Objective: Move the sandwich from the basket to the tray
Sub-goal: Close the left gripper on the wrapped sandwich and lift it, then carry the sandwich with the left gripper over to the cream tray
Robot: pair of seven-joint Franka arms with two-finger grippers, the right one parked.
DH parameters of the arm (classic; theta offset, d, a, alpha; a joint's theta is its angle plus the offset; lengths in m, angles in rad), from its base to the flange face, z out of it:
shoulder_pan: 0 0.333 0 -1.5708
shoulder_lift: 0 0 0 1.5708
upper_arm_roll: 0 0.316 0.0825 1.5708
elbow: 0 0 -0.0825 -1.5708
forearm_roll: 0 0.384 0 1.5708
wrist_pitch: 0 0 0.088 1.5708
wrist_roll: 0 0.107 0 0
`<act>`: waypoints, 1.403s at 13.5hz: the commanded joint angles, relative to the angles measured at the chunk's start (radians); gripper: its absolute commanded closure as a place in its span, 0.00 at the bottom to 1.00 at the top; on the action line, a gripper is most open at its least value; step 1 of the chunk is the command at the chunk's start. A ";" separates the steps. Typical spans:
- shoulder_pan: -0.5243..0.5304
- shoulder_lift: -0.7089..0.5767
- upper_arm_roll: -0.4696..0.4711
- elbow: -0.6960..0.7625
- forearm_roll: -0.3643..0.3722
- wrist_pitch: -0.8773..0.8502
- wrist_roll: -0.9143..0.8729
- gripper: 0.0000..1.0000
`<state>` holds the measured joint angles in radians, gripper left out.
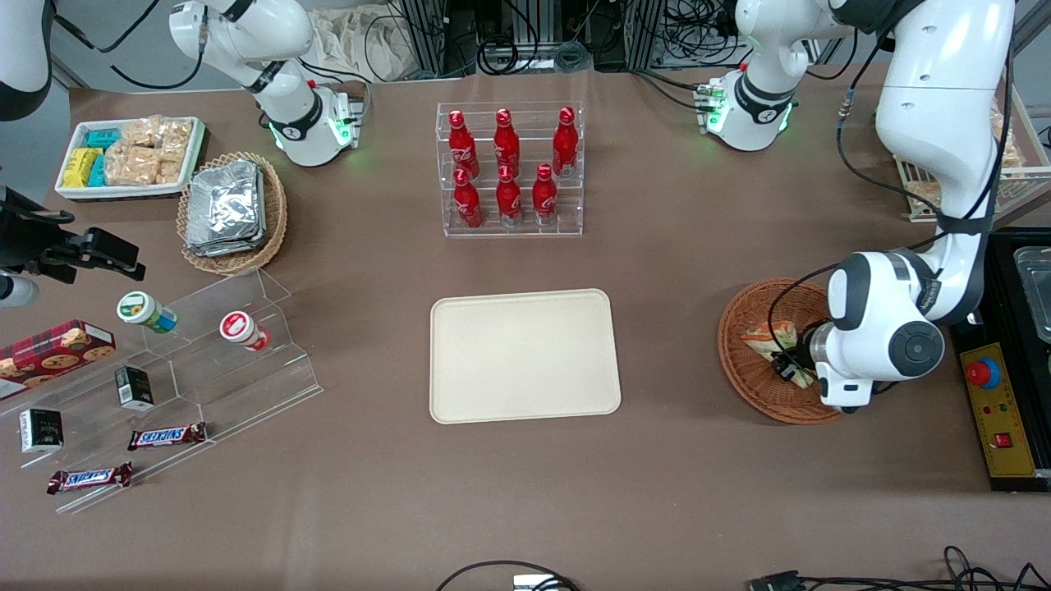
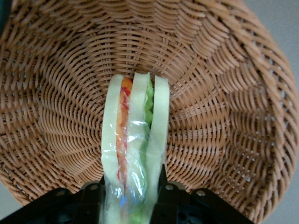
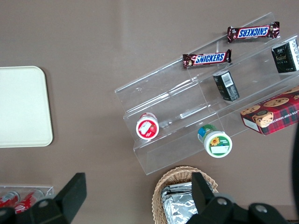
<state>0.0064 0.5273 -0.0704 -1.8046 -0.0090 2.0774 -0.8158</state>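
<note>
The sandwich (image 1: 768,337) is a plastic-wrapped wedge of pale bread with orange-red and green filling, standing on edge in the reddish-brown wicker basket (image 1: 743,373) at the working arm's end of the table. My left gripper (image 1: 789,367) is down inside the basket. In the left wrist view the sandwich (image 2: 135,135) runs between the two black fingers (image 2: 164,183), which press on both bread faces over the basket's weave (image 2: 224,116); the gripper (image 2: 131,181) is shut on it. The cream tray (image 1: 525,355) lies bare at the table's middle, also visible in the right wrist view as the tray (image 3: 21,107).
An acrylic rack of red bottles (image 1: 509,168) stands farther from the camera than the tray. A control box with a red button (image 1: 993,410) lies beside the basket. Toward the parked arm's end are a tan basket of foil packets (image 1: 234,213), a white snack bin (image 1: 131,156) and an acrylic snack shelf (image 1: 189,361).
</note>
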 commanded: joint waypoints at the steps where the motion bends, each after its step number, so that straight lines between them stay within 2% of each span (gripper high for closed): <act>1: -0.009 -0.081 0.001 -0.015 -0.013 -0.023 0.027 1.00; 5: -0.009 -0.173 -0.054 -0.010 -0.011 -0.054 0.195 1.00; 9: -0.016 -0.168 -0.152 0.073 -0.003 -0.126 0.409 1.00; 11: -0.049 -0.149 -0.196 0.096 0.000 -0.128 0.402 1.00; 14: -0.124 -0.095 -0.198 0.152 -0.019 -0.141 0.380 1.00; 19: -0.249 0.051 -0.198 0.272 -0.019 -0.148 0.210 1.00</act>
<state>-0.1961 0.4995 -0.2771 -1.6278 -0.0222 1.9574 -0.5490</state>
